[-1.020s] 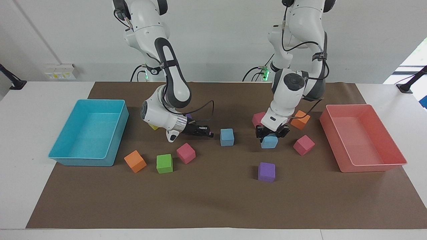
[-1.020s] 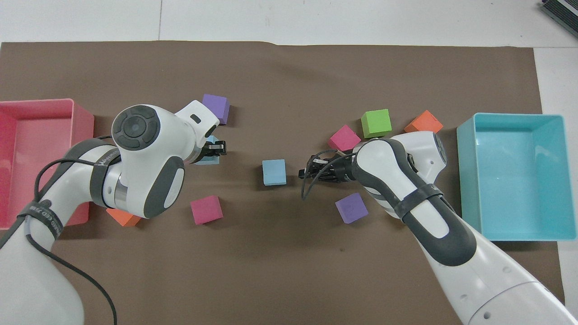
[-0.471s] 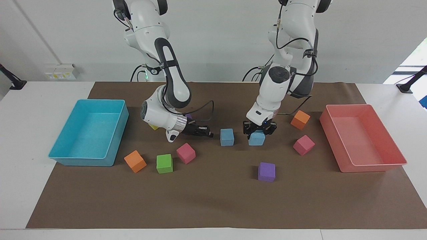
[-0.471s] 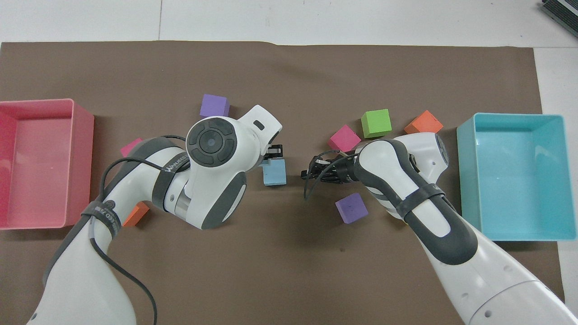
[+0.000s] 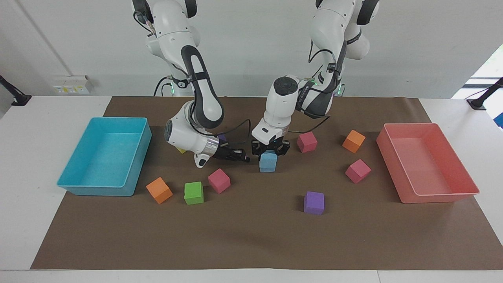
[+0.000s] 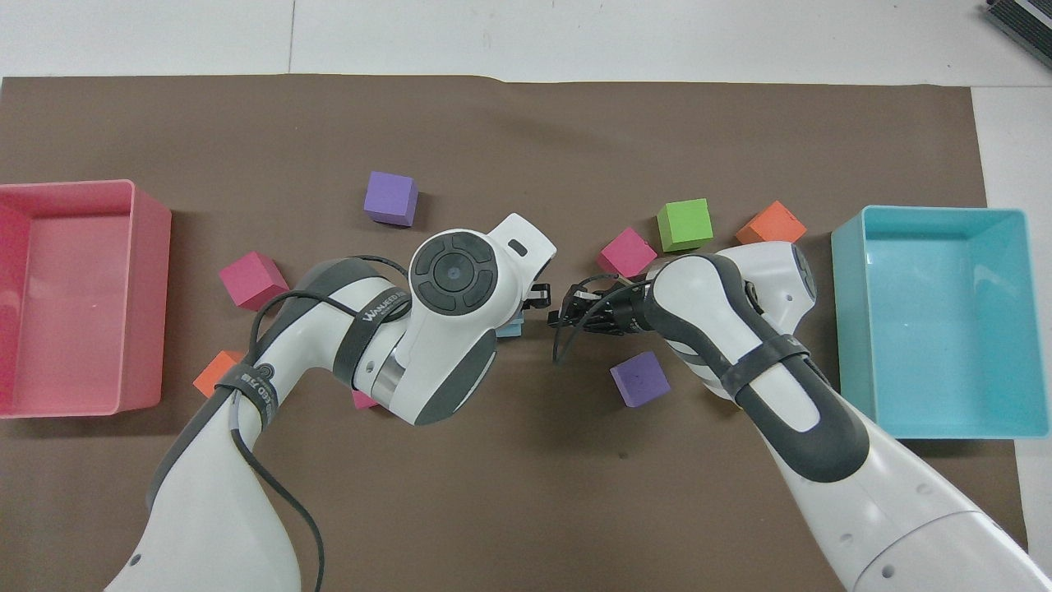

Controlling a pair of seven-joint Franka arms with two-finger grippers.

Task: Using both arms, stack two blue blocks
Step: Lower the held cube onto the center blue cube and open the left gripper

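Left gripper [image 5: 270, 149] clamps blue block [image 5: 268, 157] atop second blue block [image 5: 267, 166]. Right gripper [image 5: 243, 157] waits beside stack, finger gap unclear.

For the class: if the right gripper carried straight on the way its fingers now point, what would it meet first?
Probably the lower blue block, or the left gripper holding the upper blue block on it; the right gripper points sideways at that stack, though depth is unclear.

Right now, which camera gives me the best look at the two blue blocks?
The facing view. There the upper blue block, held in the left gripper, sits over the lower blue block as a column. In the overhead view the left arm's wrist hides nearly all of it; only a blue corner shows. The right gripper waits beside them.
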